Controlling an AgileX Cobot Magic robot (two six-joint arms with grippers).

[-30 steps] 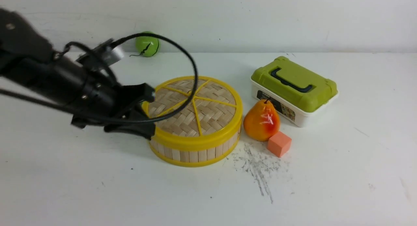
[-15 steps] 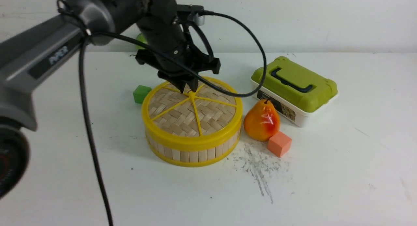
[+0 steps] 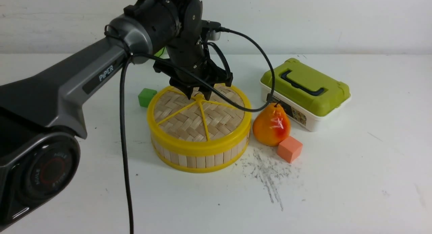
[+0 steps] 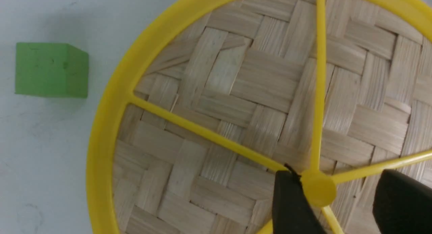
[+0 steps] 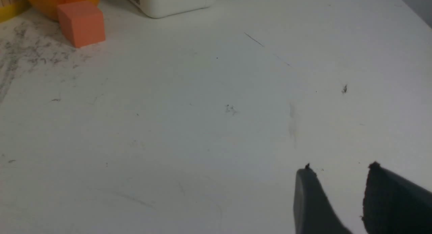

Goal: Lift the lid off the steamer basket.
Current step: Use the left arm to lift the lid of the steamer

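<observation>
The left gripper [image 3: 199,92] is standing spread open, one finger on each side of the yellow hub [image 4: 318,193] of the round woven-bamboo lid with yellow rim [image 3: 182,126]. The lid is sitting on the round slatted steamer basket [image 3: 199,160] on the white table [image 3: 337,193]. The grasping step seems to be starting. The next move calls for closing on the hub and then lifting straight up.

Your right hand [image 5: 339,175], fingers apart, over the scuffed white surface [image 5: 202,126], orange cube [image 5: 81,23] far off near a white box [image 5: 168,1].
</observation>
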